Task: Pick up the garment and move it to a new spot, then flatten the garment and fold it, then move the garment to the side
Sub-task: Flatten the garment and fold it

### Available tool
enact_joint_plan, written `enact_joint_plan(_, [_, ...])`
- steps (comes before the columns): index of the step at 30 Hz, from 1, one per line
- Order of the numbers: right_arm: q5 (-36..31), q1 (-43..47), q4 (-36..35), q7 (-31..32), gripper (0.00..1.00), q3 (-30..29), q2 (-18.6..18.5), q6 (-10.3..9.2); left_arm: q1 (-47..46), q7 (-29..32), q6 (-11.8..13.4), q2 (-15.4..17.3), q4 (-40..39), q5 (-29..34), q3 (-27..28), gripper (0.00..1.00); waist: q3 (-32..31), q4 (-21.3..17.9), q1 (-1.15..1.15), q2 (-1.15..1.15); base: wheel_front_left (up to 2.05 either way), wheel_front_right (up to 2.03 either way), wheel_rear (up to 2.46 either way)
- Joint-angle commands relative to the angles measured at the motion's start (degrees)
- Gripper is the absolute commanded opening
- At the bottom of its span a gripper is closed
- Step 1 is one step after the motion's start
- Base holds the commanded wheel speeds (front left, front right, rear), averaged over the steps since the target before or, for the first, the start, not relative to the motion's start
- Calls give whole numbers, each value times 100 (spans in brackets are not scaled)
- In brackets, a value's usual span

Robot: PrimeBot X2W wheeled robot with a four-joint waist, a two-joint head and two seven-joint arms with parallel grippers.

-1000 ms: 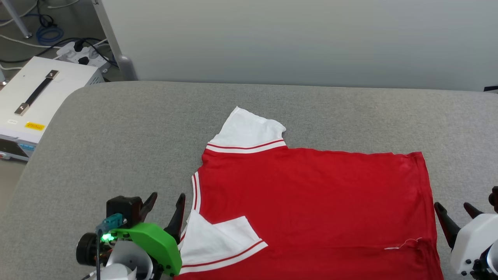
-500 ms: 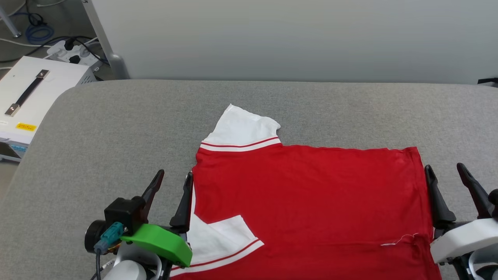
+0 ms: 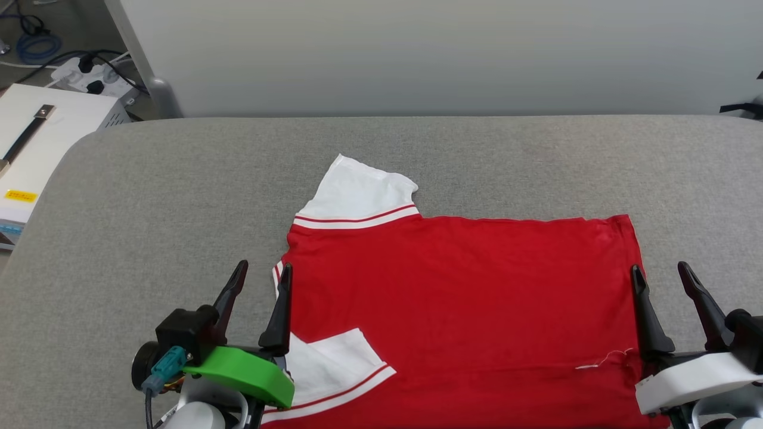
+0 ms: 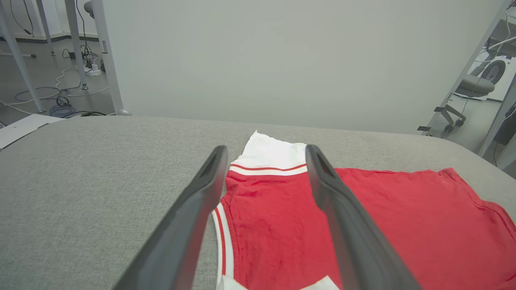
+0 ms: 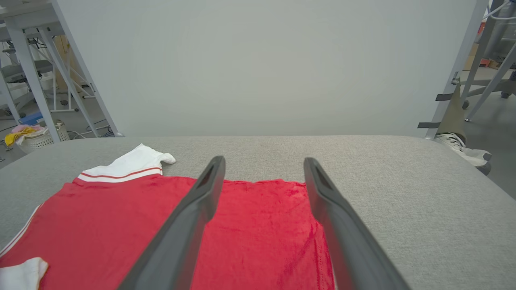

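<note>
The garment (image 3: 465, 310) lies flat at lower centre on a grey fabric table (image 3: 179, 196) before a pale wall (image 3: 417, 53). The left gripper (image 3: 265, 265) and right gripper (image 3: 660, 266) sit at its side edges, fingers spread and empty. Cables (image 3: 36, 44) trail at upper left.

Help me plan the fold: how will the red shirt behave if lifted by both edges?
Probably floppy and light: the garment lies thin and flat, one white sleeve folded over it. Lifted at the left gripper and right gripper, its middle would likely sag.
</note>
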Motion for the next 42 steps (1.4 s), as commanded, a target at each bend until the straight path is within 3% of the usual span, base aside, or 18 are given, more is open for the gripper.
enact_joint_plan(1, [67,-95,15,-33,100,19,-18,-4,-17,-32,-64,-22,65,55,24,100,90,-72,0,0,0,0,0])
enact_joint_plan(7, [84,-265,-65,-9,100,153,-21,-4,-640,355,-252,207,392,196,-95,100,435,-285,0,0,0,0,0])
enact_joint_plan(20, [25,-719,-273,-15,100,537,99,-4,-3414,3068,-905,1121,1153,159,-662,100,1376,-1015,0,0,0,0,0])
enact_joint_plan(28, [34,-937,-313,-120,100,745,174,-4,-4752,4792,-957,1485,1957,-644,-1221,100,1844,-1413,0,0,0,0,0])
enact_joint_plan(33, [56,-1077,-308,-179,100,897,202,-4,-5384,5485,-959,1670,2477,-1099,-1445,100,2140,-1602,0,0,0,0,0])
enact_joint_plan(37, [74,-1164,-289,-231,100,992,219,-4,-5774,5836,-959,1738,2897,-1195,-1539,100,2363,-1711,0,0,0,0,0])
enact_joint_plan(42, [86,-1251,-252,-300,100,1091,240,-4,-6071,5838,-933,1715,3314,-1181,-1548,100,2558,-1804,0,0,0,0,0])
